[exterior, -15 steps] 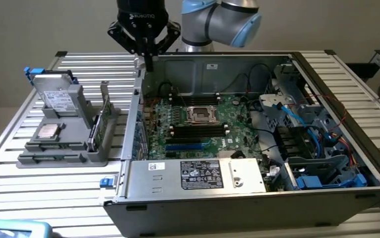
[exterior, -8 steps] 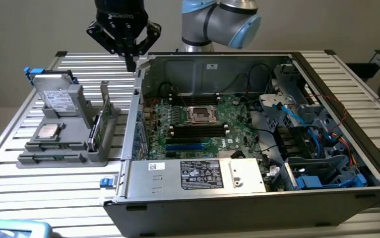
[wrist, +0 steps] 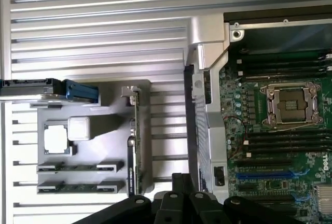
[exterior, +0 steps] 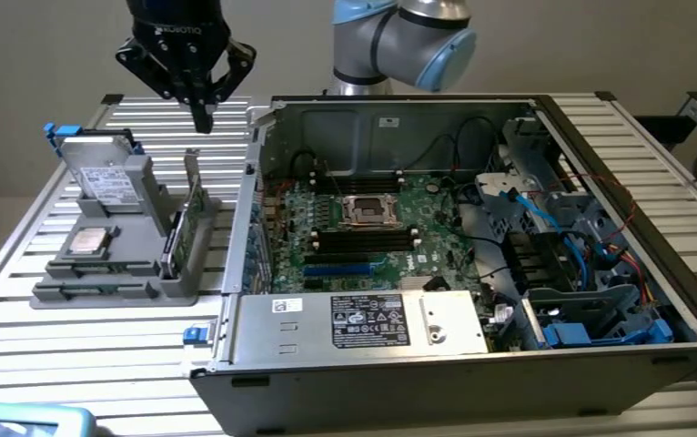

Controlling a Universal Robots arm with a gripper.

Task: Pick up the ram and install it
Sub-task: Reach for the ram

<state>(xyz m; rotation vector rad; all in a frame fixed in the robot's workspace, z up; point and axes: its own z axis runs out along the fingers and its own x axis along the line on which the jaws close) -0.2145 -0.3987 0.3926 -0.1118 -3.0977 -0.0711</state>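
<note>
Right, nearest the exterior camera lies the slatted metal tabletop [exterior: 82, 373], and on it the open computer case [exterior: 446, 387], front wall closest to us, a silver box [exterior: 446, 320] with a white label just behind it. Deeper inside, the green motherboard [exterior: 379, 253] lies flat, rows of black memory slots [exterior: 361, 238] on it and the processor socket [exterior: 369, 211] among them; blue cables [exterior: 567, 238] tangle on the exterior view's right. Over on the exterior view's left, beside the case, sits the grey holder [exterior: 94, 293]: a square silver processor chip [exterior: 89, 241] lies in it, a hard drive [exterior: 106, 182] stands upright at its far end, an expansion card [exterior: 182, 228] stands on its long edge in a slot along the holder's side nearest the case, and the ram sits in the two slots across the holder's near end, touched by nothing. Higher up and farther back, the black hand [exterior: 203, 123] hangs in the air above the tabletop between the holder and the case, well clear of it, fingers [exterior: 203, 105] pressed together to a point and holding nothing. Behind the case rises the grey and blue arm [exterior: 403, 41].
</note>
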